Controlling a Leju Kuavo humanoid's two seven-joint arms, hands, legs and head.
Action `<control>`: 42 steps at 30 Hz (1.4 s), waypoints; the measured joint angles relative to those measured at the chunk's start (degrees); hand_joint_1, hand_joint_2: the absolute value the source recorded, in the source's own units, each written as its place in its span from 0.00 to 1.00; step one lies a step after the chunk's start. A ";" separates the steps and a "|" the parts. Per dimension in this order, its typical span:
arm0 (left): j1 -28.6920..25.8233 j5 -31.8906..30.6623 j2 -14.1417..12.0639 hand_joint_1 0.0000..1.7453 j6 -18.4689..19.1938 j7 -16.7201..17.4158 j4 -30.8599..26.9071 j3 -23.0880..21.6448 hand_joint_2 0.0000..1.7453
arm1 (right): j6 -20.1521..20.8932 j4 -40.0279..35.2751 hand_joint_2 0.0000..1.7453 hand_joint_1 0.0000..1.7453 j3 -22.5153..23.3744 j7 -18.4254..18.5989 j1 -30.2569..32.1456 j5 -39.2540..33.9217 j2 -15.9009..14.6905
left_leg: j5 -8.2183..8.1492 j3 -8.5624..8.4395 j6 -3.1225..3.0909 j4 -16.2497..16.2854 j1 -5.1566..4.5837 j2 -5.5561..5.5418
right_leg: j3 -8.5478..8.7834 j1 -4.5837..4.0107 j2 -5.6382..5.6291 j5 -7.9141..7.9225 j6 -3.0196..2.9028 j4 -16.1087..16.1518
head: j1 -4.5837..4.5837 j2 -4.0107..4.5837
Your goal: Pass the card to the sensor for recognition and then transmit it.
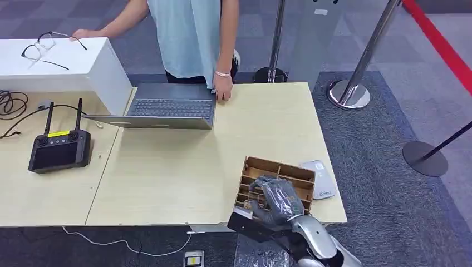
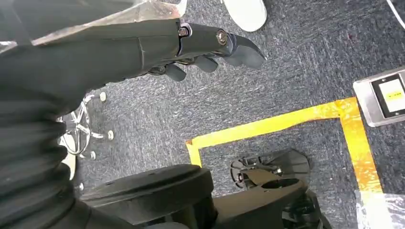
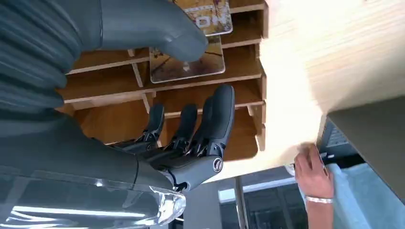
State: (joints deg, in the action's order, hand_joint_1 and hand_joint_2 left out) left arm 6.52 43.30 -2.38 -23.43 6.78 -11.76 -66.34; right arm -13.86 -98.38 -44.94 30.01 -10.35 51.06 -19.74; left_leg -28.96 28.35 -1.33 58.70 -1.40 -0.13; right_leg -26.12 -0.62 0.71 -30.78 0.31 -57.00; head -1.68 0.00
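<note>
A wooden slotted card rack (image 1: 253, 168) stands near the table's front right edge. My right hand (image 1: 278, 200) hovers over it with its fingers spread and nothing held. In the right wrist view the thumb (image 3: 176, 40) lies over a brownish card (image 3: 191, 67) standing in a slot of the rack (image 3: 239, 90); another printed card (image 3: 212, 19) sits one slot further. The dark fingers (image 3: 210, 124) reach over the empty slots. A white sensor pad (image 1: 318, 179) lies just right of the rack. My left hand (image 2: 205, 45) hangs beside my body above the carpet, holding nothing.
A person (image 1: 189, 33) stands at the far side, one hand (image 1: 224, 89) on the table (image 1: 167, 172) by an open laptop (image 1: 167, 111). A black remote controller (image 1: 60, 149) and cables lie at the left. A white box (image 1: 55, 61) carries glasses. Stanchion posts (image 1: 350, 89) stand at the right.
</note>
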 joint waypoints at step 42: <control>0.01 -0.02 0.02 0.00 -0.07 0.04 0.00 0.00 1.00 | -0.28 0.09 1.00 0.52 -0.02 0.33 0.76 -0.13 -0.74 | 0.00 0.11 0.00 0.00 0.00 0.00 | -0.11 0.00 0.00 0.00 0.00 0.00 | 0.00 0.00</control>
State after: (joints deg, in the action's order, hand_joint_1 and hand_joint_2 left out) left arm 6.53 43.28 -2.36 -23.50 6.82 -11.76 -66.34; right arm -14.14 -98.29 -44.96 30.34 -9.59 50.93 -20.48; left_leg -28.97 28.46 -1.33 58.70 -1.40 -0.13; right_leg -26.23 -0.63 0.71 -30.78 0.31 -57.01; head -1.68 0.00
